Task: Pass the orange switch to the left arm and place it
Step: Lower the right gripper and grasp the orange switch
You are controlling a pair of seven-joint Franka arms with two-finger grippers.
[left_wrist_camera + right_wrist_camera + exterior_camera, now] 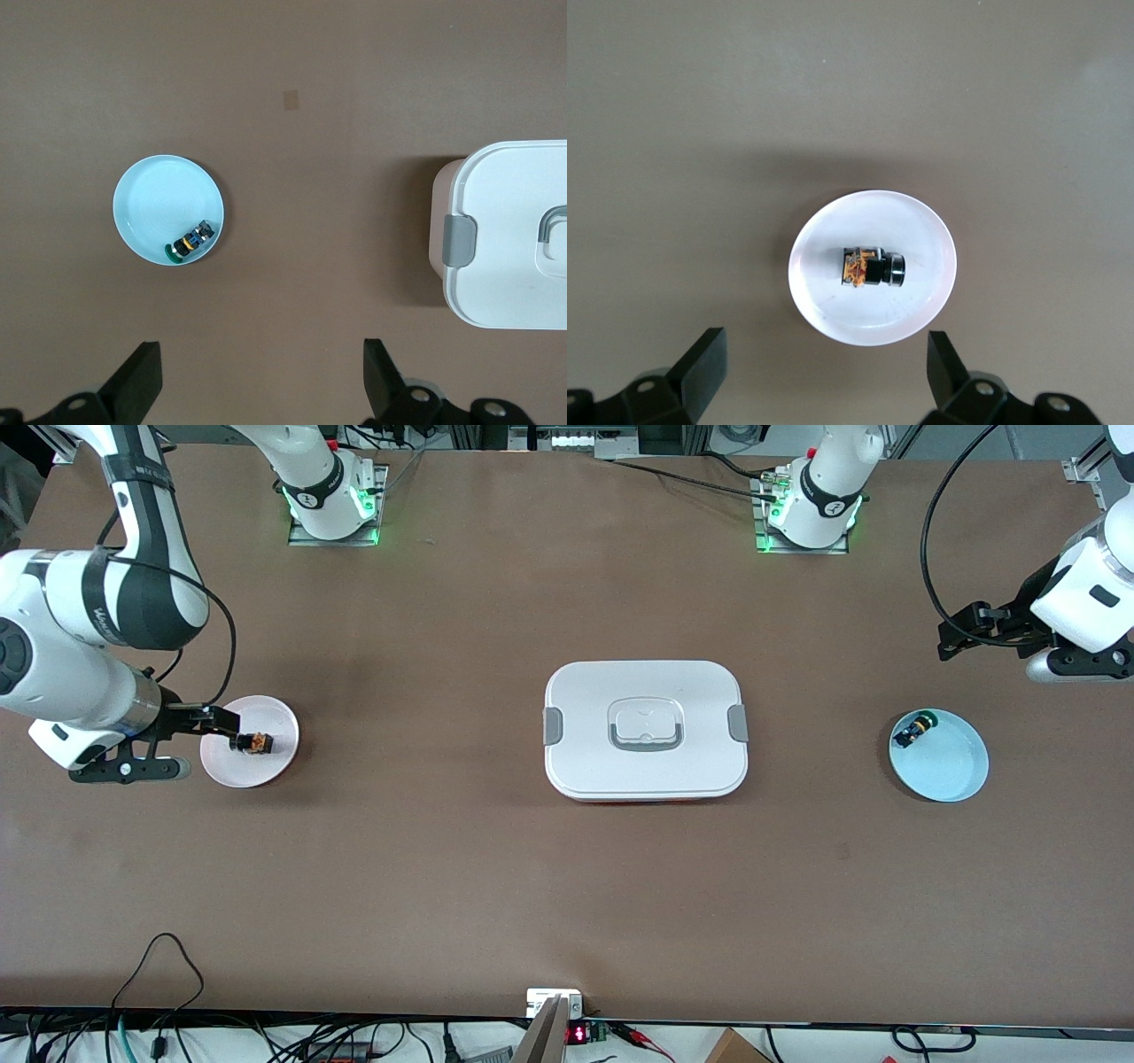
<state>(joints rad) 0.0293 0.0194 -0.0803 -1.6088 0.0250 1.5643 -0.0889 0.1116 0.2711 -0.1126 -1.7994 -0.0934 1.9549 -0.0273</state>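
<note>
The orange switch lies on its side on a small pale pink plate toward the right arm's end of the table. My right gripper hangs open over the table at that plate's edge, holding nothing. The white box, with grey clips and a lid handle, stands mid-table between the two plates. My left gripper is open and empty, up over the table near the light blue plate.
The light blue plate toward the left arm's end holds a small black switch with blue, green and yellow parts. Bare brown tabletop lies between box and plates. Cables run along the table edge nearest the front camera.
</note>
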